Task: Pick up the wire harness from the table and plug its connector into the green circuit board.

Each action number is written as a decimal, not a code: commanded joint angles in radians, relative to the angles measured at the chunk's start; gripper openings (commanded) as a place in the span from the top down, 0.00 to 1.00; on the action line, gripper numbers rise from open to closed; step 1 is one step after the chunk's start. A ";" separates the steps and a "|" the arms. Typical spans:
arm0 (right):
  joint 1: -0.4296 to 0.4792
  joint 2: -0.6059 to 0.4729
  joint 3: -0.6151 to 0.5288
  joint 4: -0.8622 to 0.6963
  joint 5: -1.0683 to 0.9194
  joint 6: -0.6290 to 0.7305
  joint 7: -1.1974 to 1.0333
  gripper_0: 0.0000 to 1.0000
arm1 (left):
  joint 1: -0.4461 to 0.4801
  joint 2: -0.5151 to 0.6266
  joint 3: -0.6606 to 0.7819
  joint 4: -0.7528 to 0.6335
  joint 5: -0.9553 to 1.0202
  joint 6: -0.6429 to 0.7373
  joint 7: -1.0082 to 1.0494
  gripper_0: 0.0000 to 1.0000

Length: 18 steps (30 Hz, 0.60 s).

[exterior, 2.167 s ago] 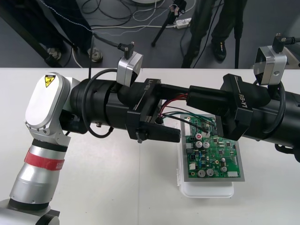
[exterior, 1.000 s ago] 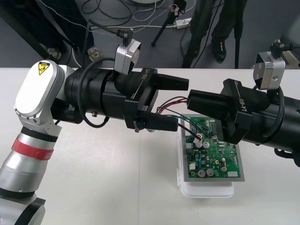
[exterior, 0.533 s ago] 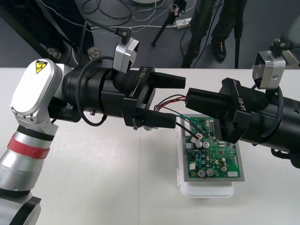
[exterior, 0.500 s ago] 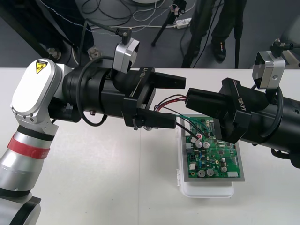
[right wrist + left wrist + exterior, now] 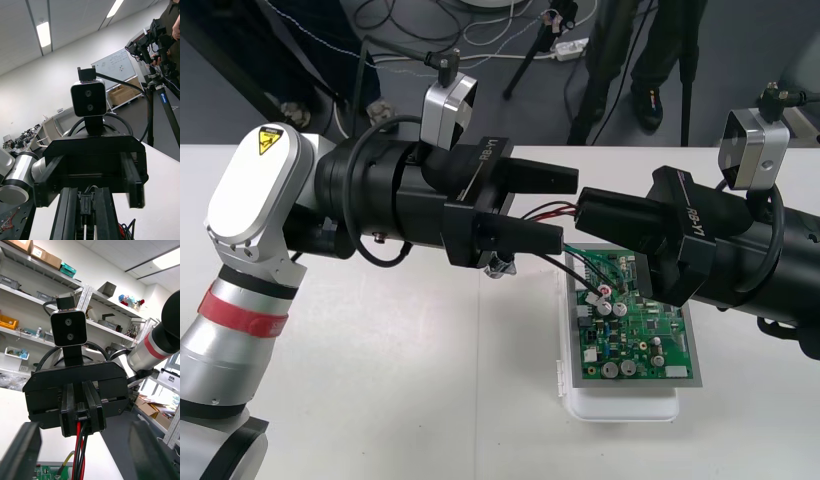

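Desk [image 5: 380,380] | right end effector [image 5: 588,212] clenched on harness [image 5: 79,442] plug | left end effector [image 5: 570,209] released | board [image 5: 635,320] lay at 5 o'clock, right arm nearer

1. A plain light table [image 5: 380,400] carried the things, its top flat and pale.
2. A white base [image 5: 620,405] lay directly on it, toward the robot's right side.
3. A green circuit board [image 5: 635,325] sat on top of that base.
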 commanded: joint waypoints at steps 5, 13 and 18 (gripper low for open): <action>0.015 0.020 0.010 -0.038 0.004 0.009 0.011 1.00 | -0.052 0.024 -0.028 -0.012 0.025 0.056 0.000 0.45; 0.017 0.020 0.010 -0.039 0.004 0.007 0.014 1.00 | -0.054 0.024 -0.034 -0.012 0.028 0.063 0.000 0.50; 0.020 0.020 0.010 -0.042 0.004 0.009 0.017 1.00 | -0.054 0.024 -0.034 -0.011 0.025 0.063 0.000 0.59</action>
